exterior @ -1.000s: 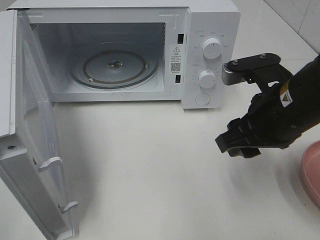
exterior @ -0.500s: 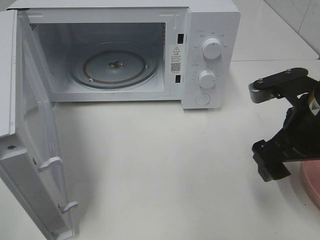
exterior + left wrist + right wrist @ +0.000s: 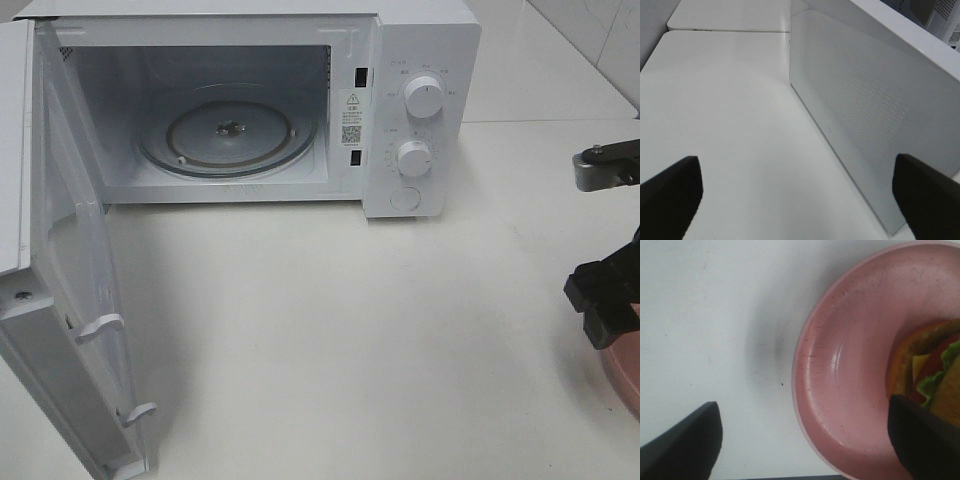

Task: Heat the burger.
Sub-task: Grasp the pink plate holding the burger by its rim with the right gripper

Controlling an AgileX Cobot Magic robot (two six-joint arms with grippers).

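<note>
Burger [image 3: 930,365] is lying on the plate [image 3: 850,370]; your right pincer [image 3: 805,440] is hanging wide above it, left pincer [image 3: 800,195] gaping also.

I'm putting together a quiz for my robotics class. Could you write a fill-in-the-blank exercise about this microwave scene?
1. The door of the microwave stands ___.
2. The burger lies on a ___ plate.
3. The microwave's front panel carries ___ round knobs.

Missing words: open; pink; two.
</note>
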